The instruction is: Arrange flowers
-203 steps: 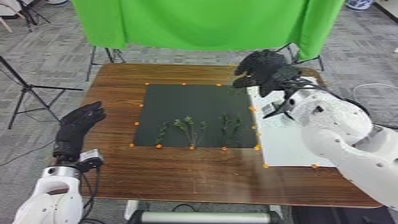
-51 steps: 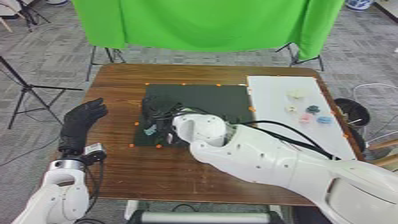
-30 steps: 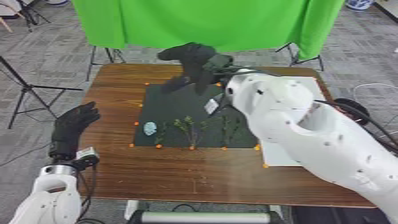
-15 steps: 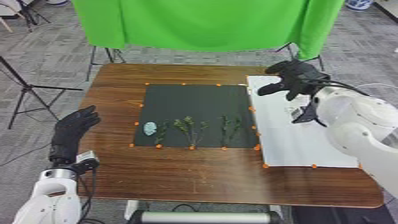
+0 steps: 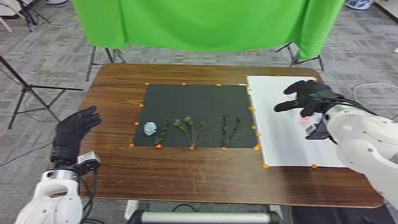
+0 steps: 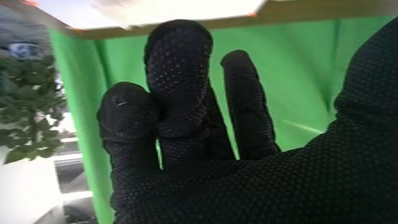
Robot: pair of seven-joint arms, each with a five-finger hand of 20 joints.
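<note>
Right hand [image 5: 311, 98] over white sheet [image 5: 289, 145]; fingers released, grasping nothing. Pink flower [image 5: 305, 120], apparently, near its wrist, partly blocked by the arm. Pale blue flower [image 5: 149, 128] beside green stems [image 5: 189, 131] on black sheet [image 5: 191, 100]. Left hand [image 5: 77, 123]: fingers relaxed.

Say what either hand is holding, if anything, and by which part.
Nothing is held: the right hand is open and empty, the left hand likewise.

The mat [image 5: 191, 102] is charcoal, its flower [image 5: 149, 128] at eight o'clock pale blue, sprigs [image 5: 188, 121] at six green, the sheet [image 5: 289, 145] at three white, the right hand [image 5: 313, 96] black, pale-dotted.
</note>
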